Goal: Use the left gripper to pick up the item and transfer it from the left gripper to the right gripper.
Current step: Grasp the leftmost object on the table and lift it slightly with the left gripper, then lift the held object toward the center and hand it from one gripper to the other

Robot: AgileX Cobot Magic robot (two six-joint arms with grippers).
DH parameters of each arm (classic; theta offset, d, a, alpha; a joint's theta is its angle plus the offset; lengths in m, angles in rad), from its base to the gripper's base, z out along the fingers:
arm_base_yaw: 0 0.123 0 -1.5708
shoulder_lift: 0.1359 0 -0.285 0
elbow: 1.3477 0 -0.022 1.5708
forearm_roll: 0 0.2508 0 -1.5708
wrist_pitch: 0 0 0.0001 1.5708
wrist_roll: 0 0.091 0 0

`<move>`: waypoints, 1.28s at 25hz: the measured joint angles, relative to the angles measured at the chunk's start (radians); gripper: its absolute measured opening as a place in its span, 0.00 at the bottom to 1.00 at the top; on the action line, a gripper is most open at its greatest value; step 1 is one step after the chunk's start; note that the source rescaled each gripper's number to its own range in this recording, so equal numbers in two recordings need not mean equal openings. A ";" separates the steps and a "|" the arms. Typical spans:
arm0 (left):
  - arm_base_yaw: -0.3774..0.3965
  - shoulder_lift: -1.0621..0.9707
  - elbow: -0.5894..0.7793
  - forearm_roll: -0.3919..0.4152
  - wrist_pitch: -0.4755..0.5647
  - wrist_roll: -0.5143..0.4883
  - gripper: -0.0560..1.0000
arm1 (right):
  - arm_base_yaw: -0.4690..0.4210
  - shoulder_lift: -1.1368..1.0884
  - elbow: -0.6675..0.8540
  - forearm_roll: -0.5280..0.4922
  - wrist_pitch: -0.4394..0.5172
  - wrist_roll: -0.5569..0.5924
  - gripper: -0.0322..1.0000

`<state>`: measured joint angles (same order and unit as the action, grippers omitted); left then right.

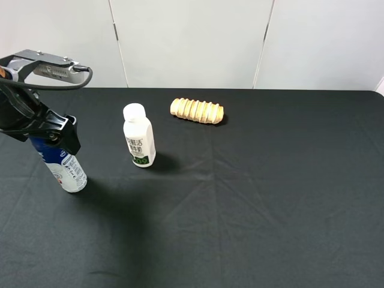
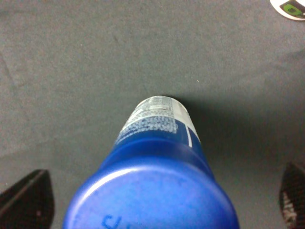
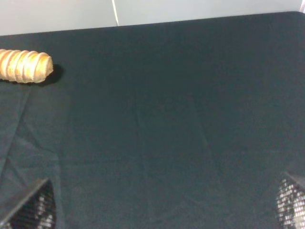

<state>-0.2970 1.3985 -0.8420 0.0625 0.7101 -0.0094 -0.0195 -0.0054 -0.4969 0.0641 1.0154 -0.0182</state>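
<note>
A black cloth covers the counter, with plain white wall panels behind it. The blue-capped bottle stands at the far left of the counter, well apart from the shorter white bottle and the bread roll further back.

I judge it to be rigid plastic with a smooth printed label, so the white body is probably slick. It is tall and narrow and would tip under a sideways nudge. I cannot tell how full it is, so I would plan for some weight. The best hold looks to be the blue upper part just under the wide cap, where the shoulder gives a stop against slipping. That also leaves the white lower body bare for the handover.

My left arm reaches in from the left edge and bends down over the bottle, the wrist looking along it from the cap. My left jaws are spread wide, one finger on either side of the cap, neither touching it. My right jaws are also parted, with only bare cloth between the fingers, and that arm is outside the high view.
</note>
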 joint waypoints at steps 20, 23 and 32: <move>0.000 0.000 0.000 -0.003 -0.034 0.000 0.07 | 0.000 0.000 0.000 0.000 0.000 0.000 1.00; 0.000 -0.002 -0.039 -0.003 0.020 0.000 0.07 | 0.000 0.000 0.000 0.000 0.000 0.000 1.00; 0.000 -0.091 -0.211 -0.004 0.268 0.000 0.07 | 0.000 0.000 0.000 0.000 0.000 0.000 1.00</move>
<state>-0.2970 1.3077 -1.0527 0.0582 0.9776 -0.0096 -0.0195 -0.0054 -0.4969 0.0641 1.0154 -0.0182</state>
